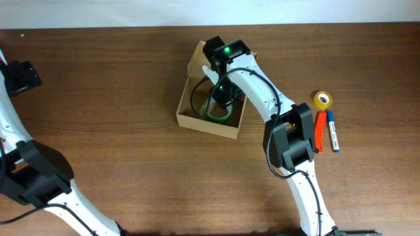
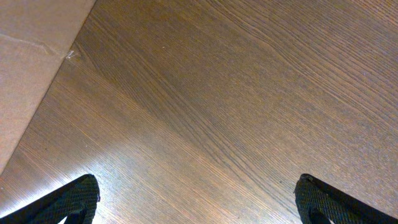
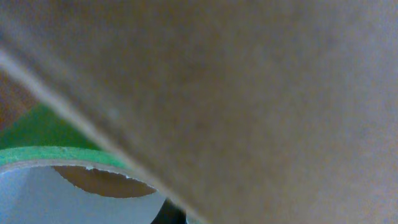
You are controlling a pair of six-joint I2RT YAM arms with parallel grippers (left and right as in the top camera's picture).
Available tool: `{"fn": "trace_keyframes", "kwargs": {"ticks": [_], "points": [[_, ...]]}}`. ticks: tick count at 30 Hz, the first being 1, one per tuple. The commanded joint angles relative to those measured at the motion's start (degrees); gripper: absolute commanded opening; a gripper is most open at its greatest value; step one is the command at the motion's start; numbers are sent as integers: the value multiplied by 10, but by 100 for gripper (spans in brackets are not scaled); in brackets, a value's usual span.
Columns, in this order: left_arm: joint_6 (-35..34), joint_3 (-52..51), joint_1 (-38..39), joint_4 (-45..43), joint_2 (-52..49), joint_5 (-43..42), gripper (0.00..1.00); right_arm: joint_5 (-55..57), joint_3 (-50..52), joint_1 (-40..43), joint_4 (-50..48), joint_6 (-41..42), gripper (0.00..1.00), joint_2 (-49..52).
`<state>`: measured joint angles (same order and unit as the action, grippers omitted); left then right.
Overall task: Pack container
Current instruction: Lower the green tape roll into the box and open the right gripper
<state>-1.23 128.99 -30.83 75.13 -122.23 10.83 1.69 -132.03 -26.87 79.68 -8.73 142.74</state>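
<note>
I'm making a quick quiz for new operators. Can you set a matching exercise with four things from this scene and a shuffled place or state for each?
Things:
1. green tape roll
2. yellow tape roll
3. blue marker
4. left end effector

Places or states:
A. open, over the table
B. inside the container
C. lying beside the orange utility knife
D. on the table, by the tips of the knife and marker

Pairs: 1-B, 2-D, 3-C, 4-A

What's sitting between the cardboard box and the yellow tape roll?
In the overhead view, only the right arm crosses above that stretch, between the container and the yellow tape roll; the visible table there is bare wood.
</note>
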Motion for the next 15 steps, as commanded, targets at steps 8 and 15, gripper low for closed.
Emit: {"fn": "trace_keyframes", "kwargs": {"ticks": [8, 15], "points": [[9, -4, 0, -1, 10, -6, 100, 1, 2, 4, 4, 6, 33, 10], [9, -4, 0, -1, 11, -6, 100, 0, 1, 3, 8, 7, 33, 10]]}}
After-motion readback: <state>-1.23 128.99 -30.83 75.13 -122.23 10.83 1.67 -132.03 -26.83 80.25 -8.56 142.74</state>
